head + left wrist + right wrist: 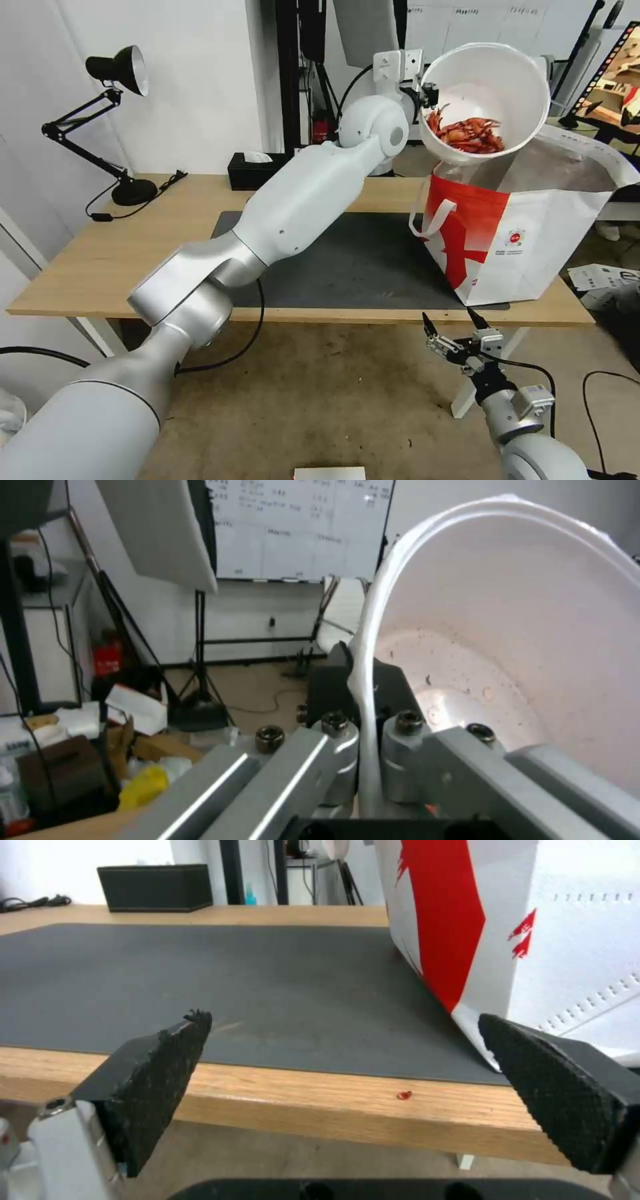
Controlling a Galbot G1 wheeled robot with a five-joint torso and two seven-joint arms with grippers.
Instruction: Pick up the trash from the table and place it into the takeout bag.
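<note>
Well into the job, judging by the long light-wood table (100, 260): dark grey rectangular mat (360, 267) bare, no tray, tissue or bagged lump lying on the wood, just a small red speck (404, 1095) near the front edge. Whether those pieces already sit inside the large red-and-white takeout bag (527, 240) cannot be told — the foil-lined opening shows nothing clearly.

Left gripper (429, 95) raised above the bag's open mouth at the right end of the table, clamped on the rim of the white round bowl (490, 87), one finger outside and one inside the wall. Bowl tipped steeply toward the bag, red scraps (467, 133) heaped at its lowest side, not yet out.

Right gripper (460, 333) parked low, just off the front edge near the bag's corner, fingers spread wide, empty.

Left to do, probably: bowl and scraps into the bag — then the release
</note>
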